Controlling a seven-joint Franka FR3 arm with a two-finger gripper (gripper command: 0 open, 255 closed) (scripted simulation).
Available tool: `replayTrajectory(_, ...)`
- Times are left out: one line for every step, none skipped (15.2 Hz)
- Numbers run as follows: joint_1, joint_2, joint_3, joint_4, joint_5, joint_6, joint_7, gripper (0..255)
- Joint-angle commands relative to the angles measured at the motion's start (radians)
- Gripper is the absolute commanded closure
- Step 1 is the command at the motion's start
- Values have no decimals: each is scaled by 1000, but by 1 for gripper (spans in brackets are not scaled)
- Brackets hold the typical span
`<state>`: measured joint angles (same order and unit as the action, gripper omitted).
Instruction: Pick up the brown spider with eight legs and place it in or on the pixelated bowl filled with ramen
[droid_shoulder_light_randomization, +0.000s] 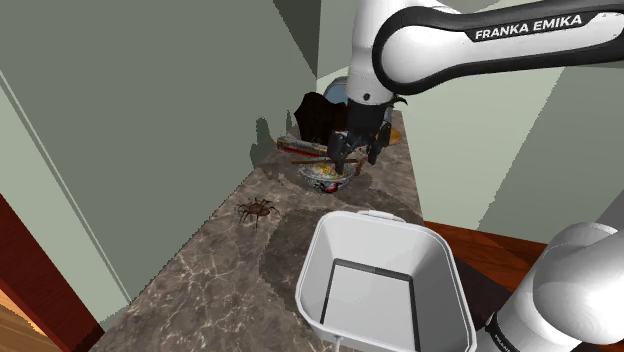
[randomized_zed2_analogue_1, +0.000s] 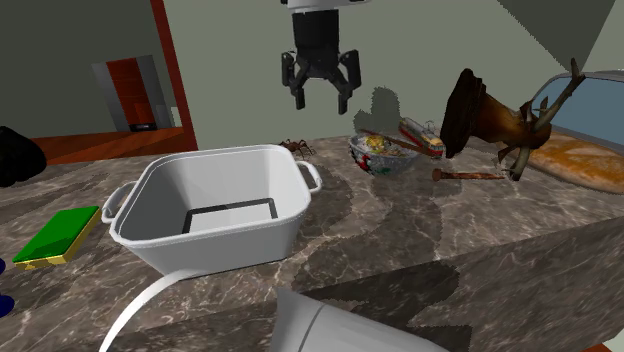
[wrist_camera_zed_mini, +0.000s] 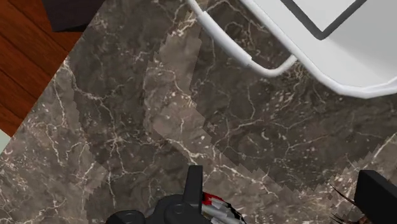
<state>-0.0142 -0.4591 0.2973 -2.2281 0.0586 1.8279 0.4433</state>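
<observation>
- White tub (droid_shoulder_light_randomization: 325, 275), deep and square with a dark-outlined floor, stands nearest on the marbled brown counter (droid_shoulder_light_randomization: 200, 290). In the second exterior view the tub (randomized_zed2_analogue_1: 230, 235) shows a loop handle (randomized_zed2_analogue_1: 311, 176) at each end.
- Spider (droid_shoulder_light_randomization: 258, 210): brown, legs spread, flat on the counter. It lies to the shoulder view's left of the tub and well apart from the gripper. In the second exterior view the spider (randomized_zed2_analogue_1: 296, 146) shows just past the tub's far rim, to the left of the bowl.
- Bowl (droid_shoulder_light_randomization: 328, 176): on the counter beyond the tub, with yellowish contents and a patterned rim. The bowl (randomized_zed2_analogue_1: 382, 153) sits near the tub's corner but apart from it.
- Gripper (droid_shoulder_light_randomization: 355, 155): black, pointing straight down from the white arm (droid_shoulder_light_randomization: 450, 40). The second exterior view places the gripper (randomized_zed2_analogue_1: 320, 92) high above the counter (randomized_zed2_analogue_1: 450, 230), over the gap between tub and bowl, touching nothing.
- Fingers (wrist_camera_zed_mini: 194, 188): spread wide apart with bare counter (wrist_camera_zed_mini: 159, 127) between them, so the gripper holds nothing. One tub handle (wrist_camera_zed_mini: 261, 63) and the tub wall (wrist_camera_zed_mini: 356, 57) lie ahead of them.
- Other items, second exterior view: a brown antlered head (randomized_zed2_analogue_1: 480, 115) and a small red-and-yellow train (randomized_zed2_analogue_1: 422, 137) stand behind the bowl. A green-topped yellow sponge lies beside the tub on the view's left.
</observation>
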Motion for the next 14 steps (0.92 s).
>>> replayTrajectory(-8, 70, 32, 40, -14, 29, 53, 0)
replayTrajectory(-12, 108, 49, 61, -24, 44, 81, 0)
replayTrajectory(-15, 147, 65, 84, -36, 58, 110, 0)
replayTrajectory(-19, 186, 81, 108, -49, 70, 139, 0)
replayTrajectory(-21, 226, 95, 134, -65, 82, 169, 0)
replayTrajectory(-23, 268, 109, 161, -82, 91, 199, 0)
replayTrajectory(-23, 309, 122, 190, -101, 99, 230, 0)
replayTrajectory(-24, 352, 134, 220, -122, 105, 261, 0)
replayTrajectory(-22, 395, 144, 252, -144, 110, 292, 0)
replayTrajectory(-19, 439, 152, 286, -167, 113, 323, 0)
replayTrajectory(-14, 484, 159, 321, -191, 114, 353, 0)
replayTrajectory(-7, 529, 164, 359, -216, 113, 383, 0)
replayTrajectory(2, 574, 167, 398, -241, 111, 411, 0)
replayTrajectory(12, 619, 168, 439, -265, 106, 439, 0)
